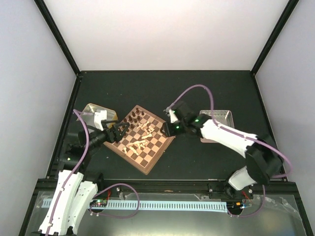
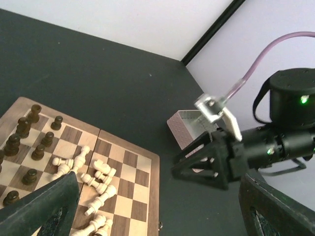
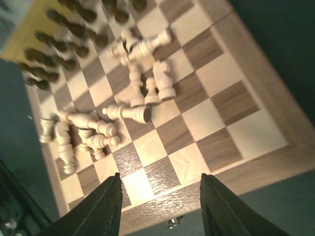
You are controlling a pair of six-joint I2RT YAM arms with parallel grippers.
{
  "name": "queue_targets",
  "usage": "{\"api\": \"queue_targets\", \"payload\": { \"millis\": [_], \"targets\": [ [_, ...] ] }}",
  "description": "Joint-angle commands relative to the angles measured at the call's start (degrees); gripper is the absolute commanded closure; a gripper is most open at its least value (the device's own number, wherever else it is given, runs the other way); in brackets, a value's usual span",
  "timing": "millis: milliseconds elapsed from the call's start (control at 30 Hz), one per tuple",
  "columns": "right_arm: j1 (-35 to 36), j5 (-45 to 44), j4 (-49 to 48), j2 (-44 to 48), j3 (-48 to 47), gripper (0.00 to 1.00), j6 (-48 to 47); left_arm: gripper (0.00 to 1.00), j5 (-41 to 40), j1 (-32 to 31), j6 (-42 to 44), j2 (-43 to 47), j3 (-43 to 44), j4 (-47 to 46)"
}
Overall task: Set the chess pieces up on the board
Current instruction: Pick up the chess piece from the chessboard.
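Note:
The board (image 1: 158,148) lies turned like a diamond mid-table. Dark brown chess pieces (image 1: 136,117) stand in rows along its far-left side. Cream pieces (image 1: 141,138) lie toppled in a heap across its middle. My left gripper (image 1: 124,129) hovers open over the board's left side, nothing between its fingers. In the left wrist view it (image 2: 162,211) faces the fallen cream pieces (image 2: 98,179). My right gripper (image 1: 167,129) hangs at the board's right corner. In the right wrist view it (image 3: 160,199) is open over the board's rim (image 3: 275,162), and the nearest cream pieces (image 3: 135,96) lie a few squares ahead.
A gold-tan tray (image 1: 92,111) sits just left of the board, behind my left arm. A pinkish tray (image 1: 220,118) lies to the right, partly under my right arm. The two grippers face each other across the board.

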State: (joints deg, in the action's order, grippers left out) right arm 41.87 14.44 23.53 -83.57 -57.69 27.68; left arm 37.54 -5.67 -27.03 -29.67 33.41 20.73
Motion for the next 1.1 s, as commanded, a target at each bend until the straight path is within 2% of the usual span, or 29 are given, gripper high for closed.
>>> {"api": "queue_targets", "payload": {
  "millis": [0, 133, 367, 600, 767, 1067],
  "targets": [
    [6.34, -7.88, 3.90, -7.55, -6.73, 0.58, -2.56, 0.11, -2.21, 0.49, -1.87, -0.82, -1.19, -0.07],
    [10.30, -9.72, 3.77, -14.22, -11.92, 0.61, -7.83, 0.15, -3.19, 0.40, -2.37, -1.25, -1.84, 1.39],
    [10.86, -8.23, 4.68, -22.14, -16.97, 0.67, -15.63, 0.15, -3.46, 0.41, -2.72, -1.30, -2.00, 3.39],
    [11.31, -9.54, 4.23, -26.04, -20.23, 0.73, -19.24, 0.16, -3.53, 0.40, -2.53, -1.78, -2.41, 3.14],
    [11.26, -11.42, 5.01, -28.48, -22.22, 0.72, -20.70, 0.16, -3.62, 0.40, -2.17, -2.04, -2.34, 3.39],
    [11.39, -4.79, 4.39, -28.42, -19.89, 0.77, -23.03, 0.16, -3.71, 0.40, -1.83, -2.26, -2.55, 3.85]
  ]
}}
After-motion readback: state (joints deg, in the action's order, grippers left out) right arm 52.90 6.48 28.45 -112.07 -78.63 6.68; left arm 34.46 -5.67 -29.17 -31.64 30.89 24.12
